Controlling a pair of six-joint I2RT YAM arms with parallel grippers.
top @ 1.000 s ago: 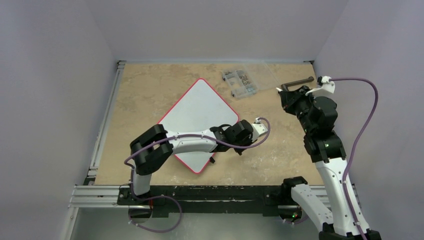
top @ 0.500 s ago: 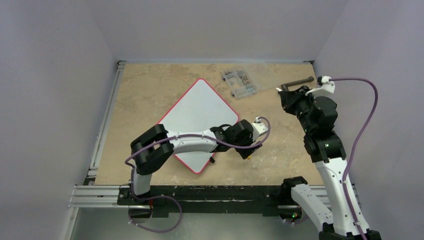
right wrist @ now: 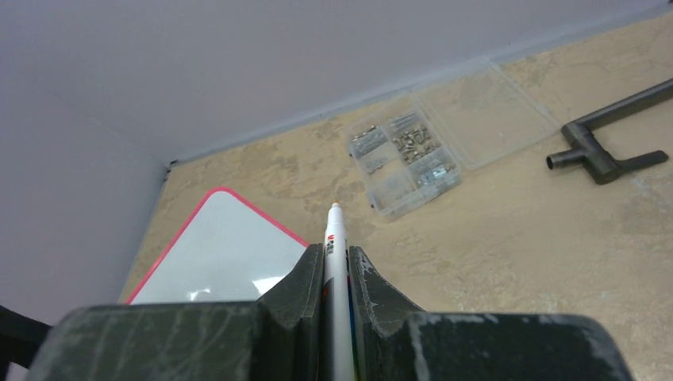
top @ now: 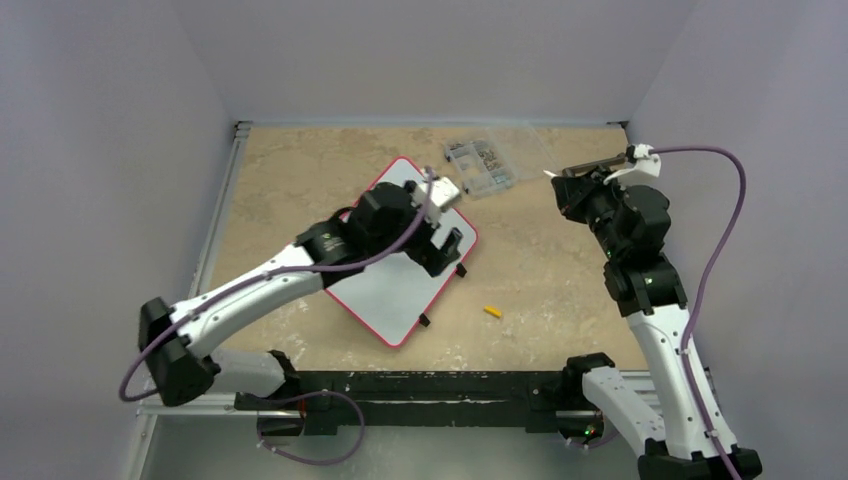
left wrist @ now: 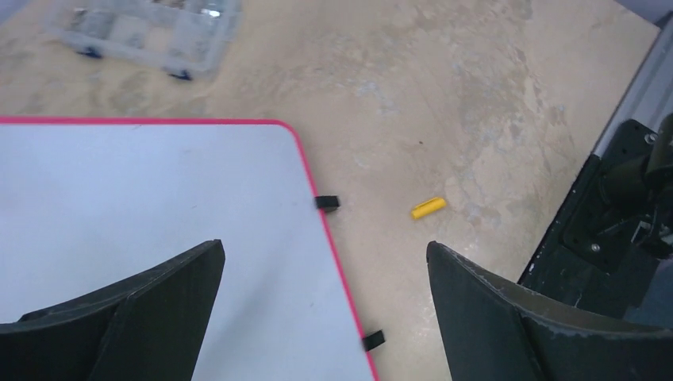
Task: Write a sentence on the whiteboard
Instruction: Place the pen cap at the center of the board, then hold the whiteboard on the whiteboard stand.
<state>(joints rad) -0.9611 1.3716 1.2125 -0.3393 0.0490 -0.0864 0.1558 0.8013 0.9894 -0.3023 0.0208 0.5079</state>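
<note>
The whiteboard [top: 395, 295], a flat rectangle with a smooth white face, thin red rim and rounded corners, lies turned like a diamond on the mottled tan table [top: 560, 270]. Small black tabs [left wrist: 326, 203] jut from its right edge. The left gripper [left wrist: 324, 252] hovers over that edge, its matte black fingers [left wrist: 171, 298] spread wide and released. A short yellow cylinder [left wrist: 428, 208] lies on the table, apart from the board. The right gripper [right wrist: 333, 258] is clenched on a slim white marker [right wrist: 334, 230] with an orange tip. Beyond it sit a clear plastic parts box [right wrist: 413, 155] and a dark T-shaped tool [right wrist: 607, 147].
</note>
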